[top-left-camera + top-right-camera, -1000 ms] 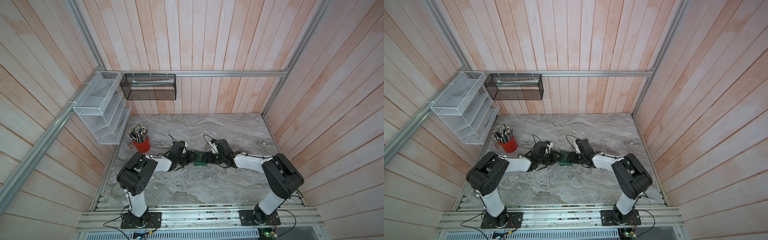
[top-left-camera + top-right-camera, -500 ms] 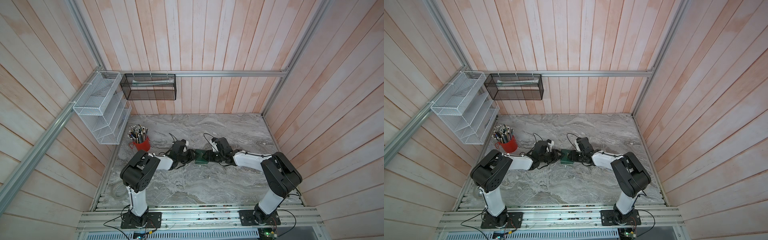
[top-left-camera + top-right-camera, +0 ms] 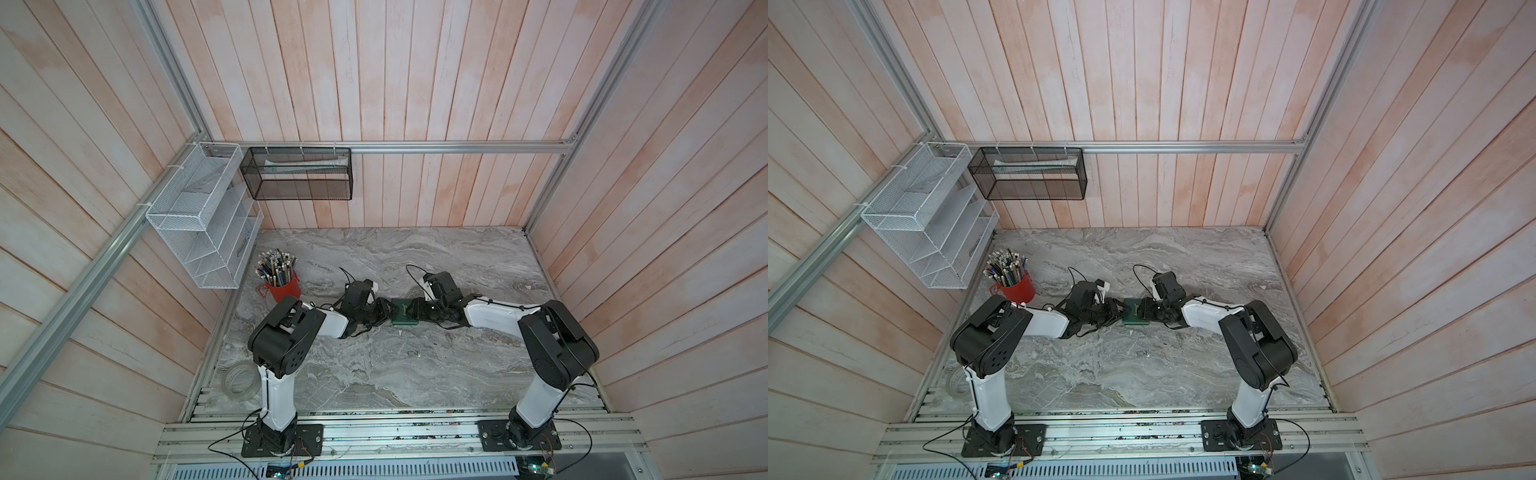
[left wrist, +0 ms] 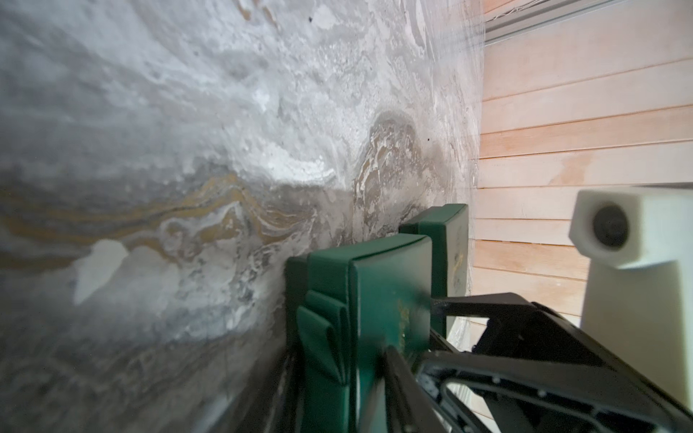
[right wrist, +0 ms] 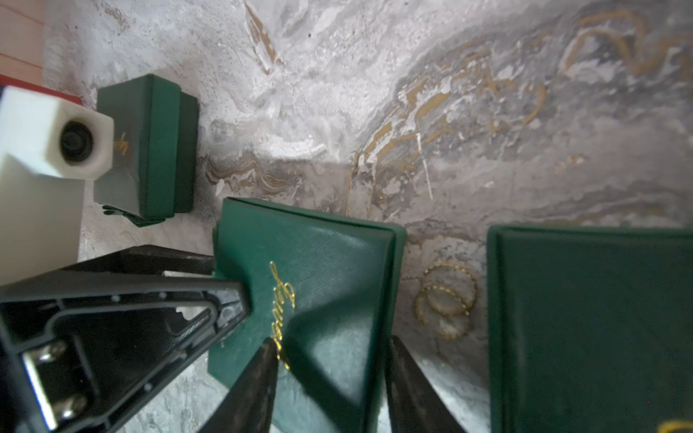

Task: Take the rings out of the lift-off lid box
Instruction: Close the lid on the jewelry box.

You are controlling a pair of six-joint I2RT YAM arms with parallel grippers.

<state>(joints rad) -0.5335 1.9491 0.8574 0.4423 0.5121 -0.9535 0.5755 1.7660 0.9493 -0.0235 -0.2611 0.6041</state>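
While right claw [image 5: 332, 343] and left claw [image 5: 222, 278] pinch opposite edges of the dark green gold-lettered box [image 5: 318, 262], the thin gold metal rings [image 5: 446, 300] lie at the middle of the grey marble worktop [image 5: 487, 93], just outside the right claw's finger. That arm is nearer.

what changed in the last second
The left arm and right arm leaned slightly toward the back wall. Nothing was grabbed or released: the left gripper and right gripper stay on the green box, which has shifted slightly toward the back wall with them.
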